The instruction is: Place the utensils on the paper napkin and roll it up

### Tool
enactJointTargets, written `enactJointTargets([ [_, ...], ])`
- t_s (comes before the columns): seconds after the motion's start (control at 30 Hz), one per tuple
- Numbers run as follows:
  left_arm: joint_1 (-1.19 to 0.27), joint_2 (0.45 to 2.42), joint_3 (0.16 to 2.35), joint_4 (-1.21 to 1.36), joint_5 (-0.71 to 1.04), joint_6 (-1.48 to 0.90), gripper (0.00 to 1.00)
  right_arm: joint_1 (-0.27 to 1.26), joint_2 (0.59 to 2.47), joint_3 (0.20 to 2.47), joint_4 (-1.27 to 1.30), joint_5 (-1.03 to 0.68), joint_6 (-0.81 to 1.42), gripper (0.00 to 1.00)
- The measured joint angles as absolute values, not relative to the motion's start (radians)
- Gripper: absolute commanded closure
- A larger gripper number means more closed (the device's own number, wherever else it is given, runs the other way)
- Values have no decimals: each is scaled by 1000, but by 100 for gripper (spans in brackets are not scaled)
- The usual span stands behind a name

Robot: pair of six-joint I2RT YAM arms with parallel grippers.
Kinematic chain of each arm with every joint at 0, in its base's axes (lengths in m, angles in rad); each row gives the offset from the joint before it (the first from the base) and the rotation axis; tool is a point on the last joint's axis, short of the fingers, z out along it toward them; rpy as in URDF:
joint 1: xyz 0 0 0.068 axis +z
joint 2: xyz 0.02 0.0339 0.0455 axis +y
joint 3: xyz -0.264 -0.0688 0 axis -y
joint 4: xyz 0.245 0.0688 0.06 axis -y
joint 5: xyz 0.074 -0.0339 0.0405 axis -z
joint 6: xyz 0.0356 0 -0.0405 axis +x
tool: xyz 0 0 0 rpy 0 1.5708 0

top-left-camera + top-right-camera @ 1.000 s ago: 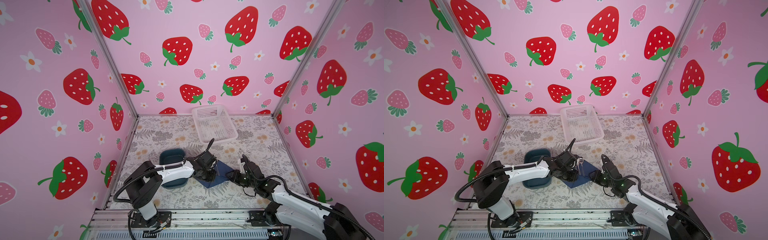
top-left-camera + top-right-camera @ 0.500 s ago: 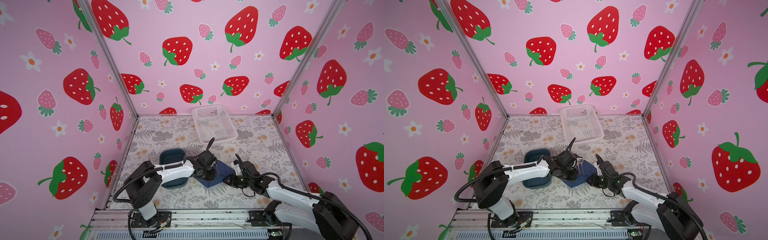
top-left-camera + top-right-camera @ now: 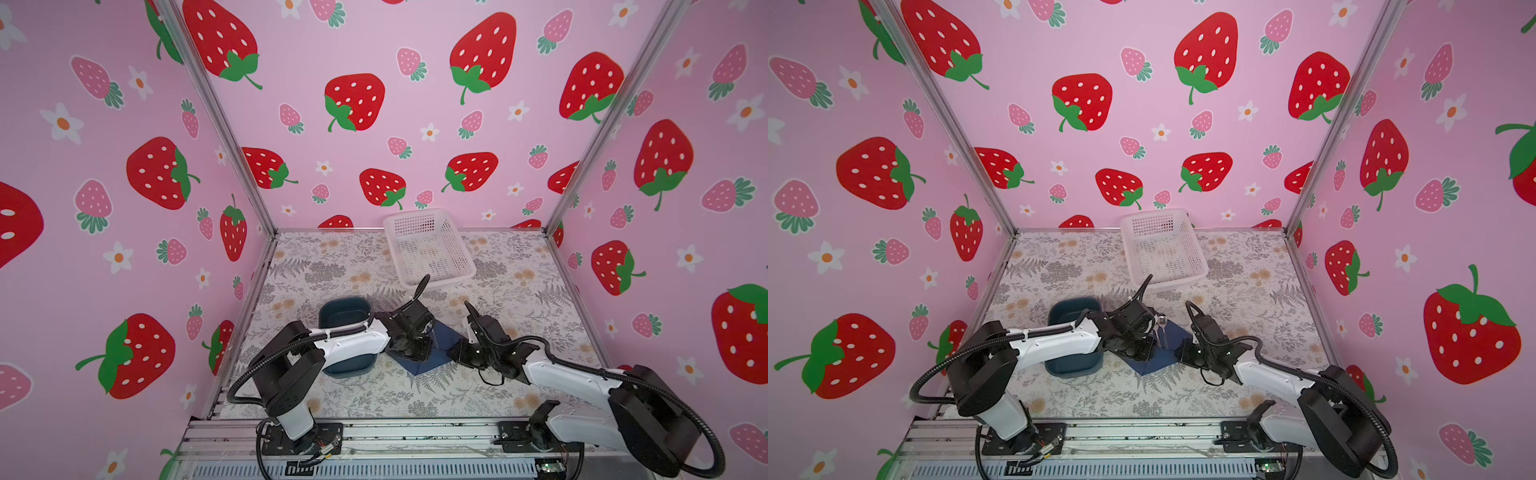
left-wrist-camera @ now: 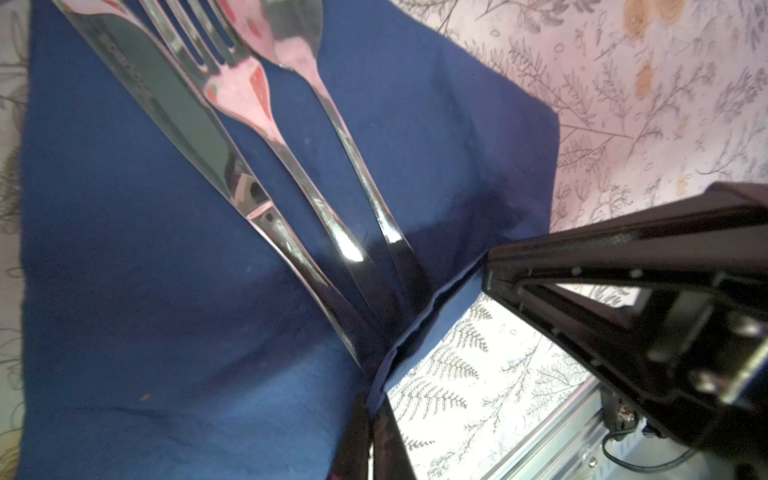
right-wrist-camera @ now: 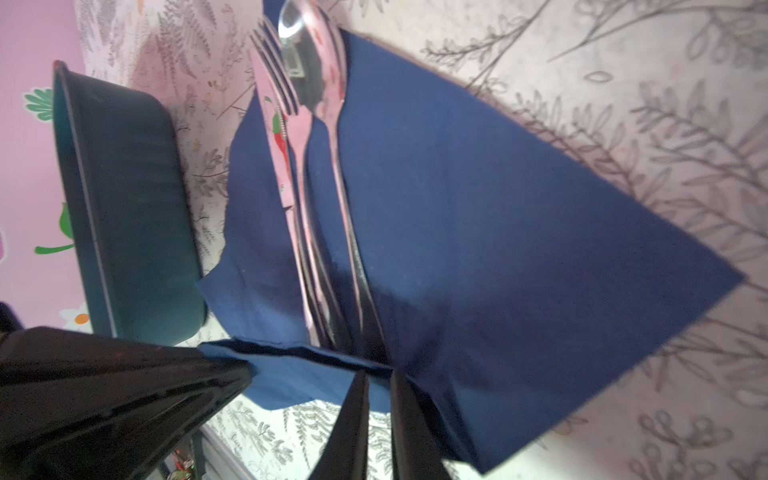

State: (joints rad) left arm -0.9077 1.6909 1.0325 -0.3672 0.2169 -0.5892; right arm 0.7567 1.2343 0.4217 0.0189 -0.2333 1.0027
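- My left pincer (image 4: 370, 419) is clamped on the lifted edge of the thin dark navy blue paper napkin (image 4: 166, 291). The napkin lies just beside the teal rounded plastic tray (image 5: 124, 199); I cannot tell whether they touch.
- My right pincer (image 5: 382, 386) bites the same edge farther from the tray, its jaws nearly together with paper between them.
- The 3 slim shiny silver metal utensils lie on the napkin. The knife (image 4: 174, 108) is nearest the tray, then the fork (image 4: 249, 108), and the spoon (image 4: 316, 83) is farthest. Their handles bunch under the lifted edge and their heads fan apart.
- The paper may tear if my 2 pincers pull apart or advance unevenly.
- The slick metal may slide ahead of the fold instead of being wrapped, and the fanned heads would leave a loose, lopsided roll.
- The napkin corner next to the tray may snag on the tray's wall as I roll.
- A pinch on so little paper may slip, dropping the edge.
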Motion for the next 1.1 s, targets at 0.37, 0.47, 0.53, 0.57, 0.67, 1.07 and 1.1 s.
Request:
enactJointTargets([
  [0.37, -907, 1695, 1039, -385, 200, -577, 93, 756, 1213, 498, -69, -183, 944, 78],
  [0.47, -907, 1696, 1041, -387, 193, -574, 93, 756, 1185, 498, -68, -220, 914, 80],
  [0.53, -907, 1699, 1041, -390, 191, -574, 93, 756, 1190, 498, -71, -247, 895, 83],
  [0.57, -907, 1703, 1043, -393, 191, -575, 93, 756, 1197, 498, -72, -260, 887, 85],
  [0.67, -907, 1715, 1047, -394, 190, -575, 93, 756, 1216, 498, -73, -290, 868, 89],
  [1.07, -905, 1731, 1061, -404, 183, -572, 93, 756, 1292, 498, -78, -238, 868, 90],
  [1.1, -905, 1731, 1062, -404, 183, -572, 93, 756, 1299, 498, -80, -227, 871, 90],
])
